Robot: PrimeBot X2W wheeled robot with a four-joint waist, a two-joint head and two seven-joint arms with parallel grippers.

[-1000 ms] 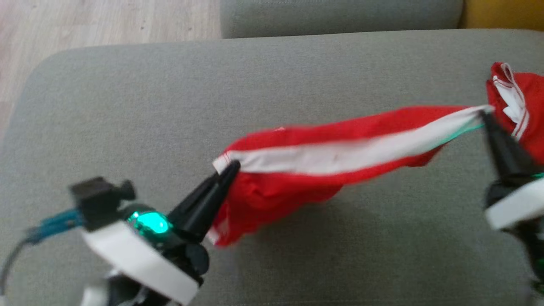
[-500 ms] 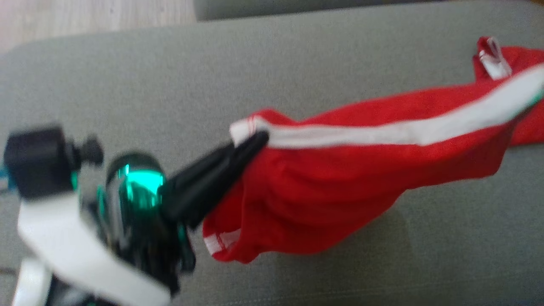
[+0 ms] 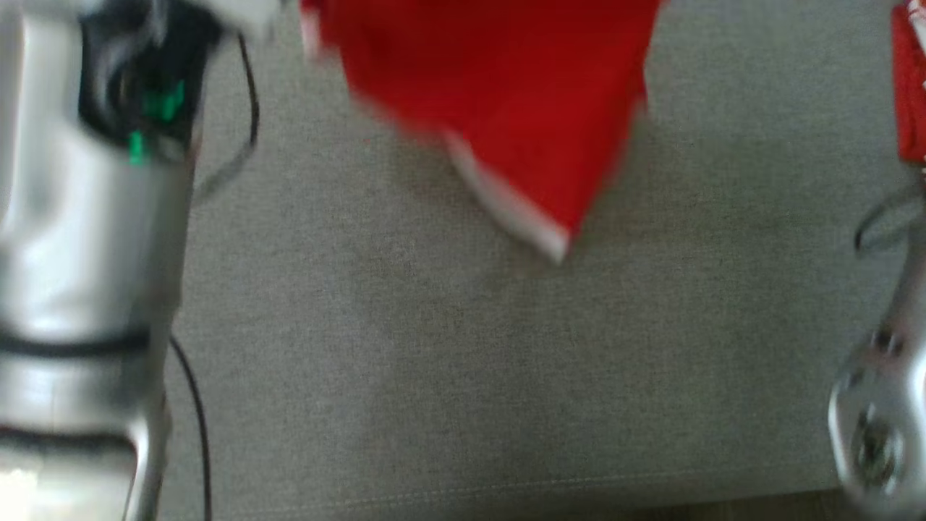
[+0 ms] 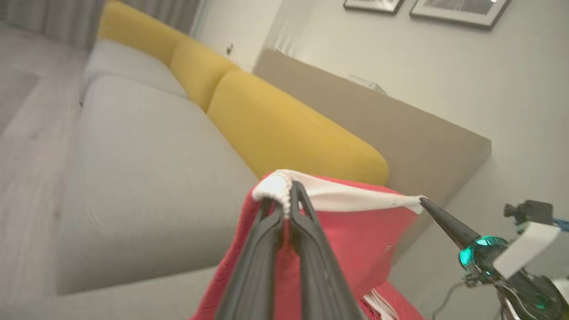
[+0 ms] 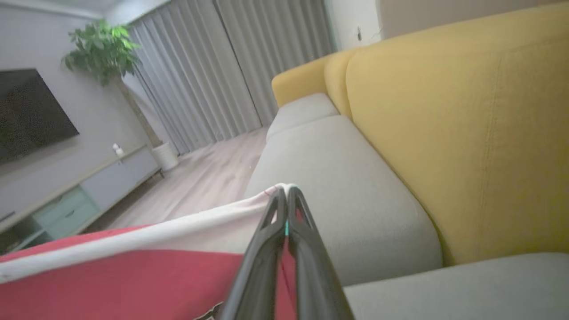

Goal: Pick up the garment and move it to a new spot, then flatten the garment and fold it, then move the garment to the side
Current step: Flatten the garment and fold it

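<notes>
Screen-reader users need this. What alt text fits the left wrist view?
The left gripper pinches the white band of a red garment, lifted above a grey sofa seat; the right gripper holds the band's other end. Yellow cushions stand behind.

Count | left end effector (image 4: 286,195) + right end effector (image 5: 286,192) = 2 | garment (image 4: 355,231) = 1, pinched between both | red scrap (image 3: 910,94) beside right arm, separate or not: cannot tell | yellow back cushions (image 4: 293,129) = 3, beyond left end effector | grey seat cushions (image 5: 342,200) = 3, beyond right end effector | framed pictures (image 4: 458,11) = 2 | potted plant (image 5: 100,49) = 1 | TV (image 5: 26,111) = 1
</notes>
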